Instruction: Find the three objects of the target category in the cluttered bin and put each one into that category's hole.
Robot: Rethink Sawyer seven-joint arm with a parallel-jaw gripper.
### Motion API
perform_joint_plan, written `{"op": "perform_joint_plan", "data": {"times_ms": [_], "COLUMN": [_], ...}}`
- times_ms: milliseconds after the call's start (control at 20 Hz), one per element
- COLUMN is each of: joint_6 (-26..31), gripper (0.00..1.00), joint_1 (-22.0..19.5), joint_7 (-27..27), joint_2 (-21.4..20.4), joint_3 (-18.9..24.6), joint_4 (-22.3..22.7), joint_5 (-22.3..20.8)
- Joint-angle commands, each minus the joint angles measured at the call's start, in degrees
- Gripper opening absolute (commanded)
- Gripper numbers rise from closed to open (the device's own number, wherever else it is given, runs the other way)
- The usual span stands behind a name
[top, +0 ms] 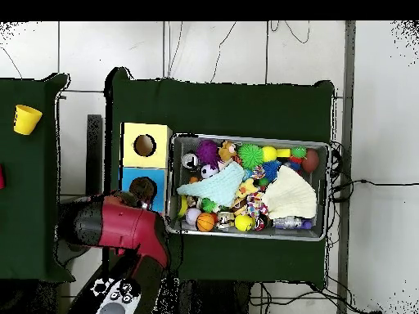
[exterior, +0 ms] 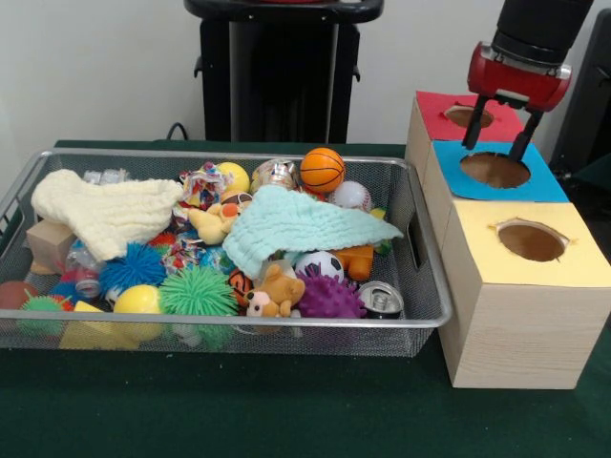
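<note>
My gripper point(exterior: 495, 151) hangs open and empty over the boxes at the right, its two black fingers above the blue-topped box, next to the red-topped box point(exterior: 449, 119). A yellow-topped box point(exterior: 530, 243) stands nearest; each top has a round hole. The wire mesh bin point(exterior: 420, 320) holds a basketball point(exterior: 323, 169), a baseball point(exterior: 351, 195), a soccer ball point(exterior: 318, 264), a yellow ball point(exterior: 139, 300), spiky balls in green point(exterior: 198, 291) and purple point(exterior: 329, 298), a teddy point(exterior: 275, 291) and a can point(exterior: 382, 299). In the overhead view the red arm point(top: 114, 225) covers the gripper.
A teal cloth point(exterior: 305, 224) and a cream cloth point(exterior: 105, 210) lie over part of the clutter. A wooden block point(exterior: 50, 243) sits at the bin's left end. On a side table in the overhead view stands a yellow cup point(top: 26, 119).
</note>
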Motion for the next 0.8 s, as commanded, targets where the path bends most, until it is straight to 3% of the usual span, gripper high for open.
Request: {"op": "perform_joint_plan", "data": {"times_ms": [50, 550, 800], "joint_6": [4.6, 7.4, 4.2], "gripper": [1.0, 1.0, 1.0], "joint_1": [-1.5, -8.8, -14.5], "joint_7": [15.4, 7.2, 1.1], "joint_2": [0.1, -3.2, -5.3], "joint_3": [3.7, 3.6, 5.5], "joint_4": [3.4, 2.7, 4.9], "joint_5": [2.1, -2.4, -5.2]}}
